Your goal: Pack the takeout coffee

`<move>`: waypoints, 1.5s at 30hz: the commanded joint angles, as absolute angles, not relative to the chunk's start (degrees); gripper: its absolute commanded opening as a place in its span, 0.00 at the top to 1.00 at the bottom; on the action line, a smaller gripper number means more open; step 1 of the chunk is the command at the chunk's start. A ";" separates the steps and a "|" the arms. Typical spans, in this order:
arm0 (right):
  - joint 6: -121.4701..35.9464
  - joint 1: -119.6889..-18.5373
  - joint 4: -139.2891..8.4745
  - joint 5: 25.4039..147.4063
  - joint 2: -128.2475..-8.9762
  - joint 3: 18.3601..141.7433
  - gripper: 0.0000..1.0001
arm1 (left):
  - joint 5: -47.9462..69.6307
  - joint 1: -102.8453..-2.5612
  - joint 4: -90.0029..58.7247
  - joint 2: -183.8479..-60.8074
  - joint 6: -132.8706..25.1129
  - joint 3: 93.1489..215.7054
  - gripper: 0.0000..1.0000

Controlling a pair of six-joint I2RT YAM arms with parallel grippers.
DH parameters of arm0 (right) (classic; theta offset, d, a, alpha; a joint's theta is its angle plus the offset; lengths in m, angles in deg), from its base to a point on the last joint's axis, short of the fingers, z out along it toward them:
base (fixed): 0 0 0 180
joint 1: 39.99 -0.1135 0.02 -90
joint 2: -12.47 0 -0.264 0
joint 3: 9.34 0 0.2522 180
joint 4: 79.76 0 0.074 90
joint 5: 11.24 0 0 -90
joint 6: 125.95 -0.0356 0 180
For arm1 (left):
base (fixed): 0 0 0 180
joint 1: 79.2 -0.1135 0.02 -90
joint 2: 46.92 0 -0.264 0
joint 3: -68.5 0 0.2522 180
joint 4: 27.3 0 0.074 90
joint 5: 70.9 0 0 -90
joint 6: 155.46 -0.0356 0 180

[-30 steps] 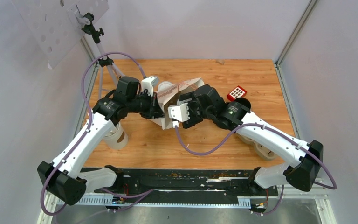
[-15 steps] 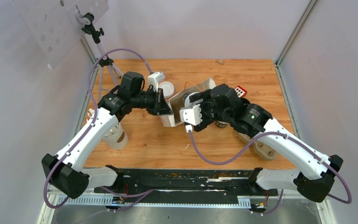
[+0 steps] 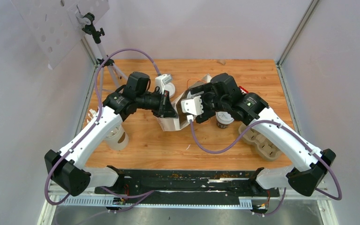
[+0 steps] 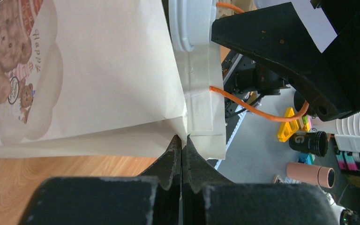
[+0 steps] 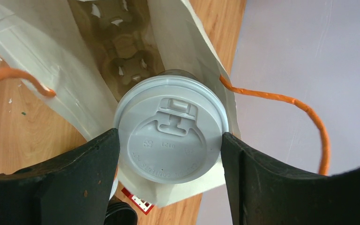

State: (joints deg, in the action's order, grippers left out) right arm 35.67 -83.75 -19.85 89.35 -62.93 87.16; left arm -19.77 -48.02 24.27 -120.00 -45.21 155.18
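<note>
Your left hand pinching the paper bag; right hand round a lidded coffee cup, apparently at its mouth.

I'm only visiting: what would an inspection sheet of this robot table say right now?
Surface: wooden table; crumbs on the near black strip.
Job's things: lidded cup at the mouth of the open bag; second cup standing on the table.
Clutter: lidless cup, loose lid, pulp carrier.
Grippers: left gripper shut on the bag's edge; right gripper clamps the cup.
Cables: purple cables loop from both arms.
Surroundings: pale walls, perforated panel on a stand.
</note>
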 commanded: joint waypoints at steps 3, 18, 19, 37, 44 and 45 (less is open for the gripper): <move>39.25 -82.56 -19.19 93.49 -61.29 86.52 0.28 | -21.91 -47.74 23.17 -119.72 -46.89 156.81 1.00; 33.31 -86.08 -19.48 95.76 -61.87 82.29 0.29 | -6.24 -47.89 29.52 -121.54 -46.23 164.63 0.86; 32.35 -86.39 -20.29 95.73 -62.08 82.13 0.29 | -4.10 -47.98 30.59 -121.57 -46.15 165.22 0.83; 29.23 -87.80 -25.18 96.28 -65.46 81.89 0.31 | 5.92 -50.20 28.17 -120.79 -42.30 165.54 0.59; 32.43 -87.33 -27.64 92.63 -65.61 80.28 0.31 | 4.84 -50.20 28.55 -120.24 -43.05 163.74 0.60; 33.19 -87.14 -27.80 92.31 -65.72 79.94 0.31 | 4.60 -50.20 28.49 -120.22 -43.24 163.53 0.60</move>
State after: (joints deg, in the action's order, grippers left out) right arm 30.53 -87.47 -24.35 93.57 -65.51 80.95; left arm 5.08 -49.99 30.34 -121.62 -42.98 163.69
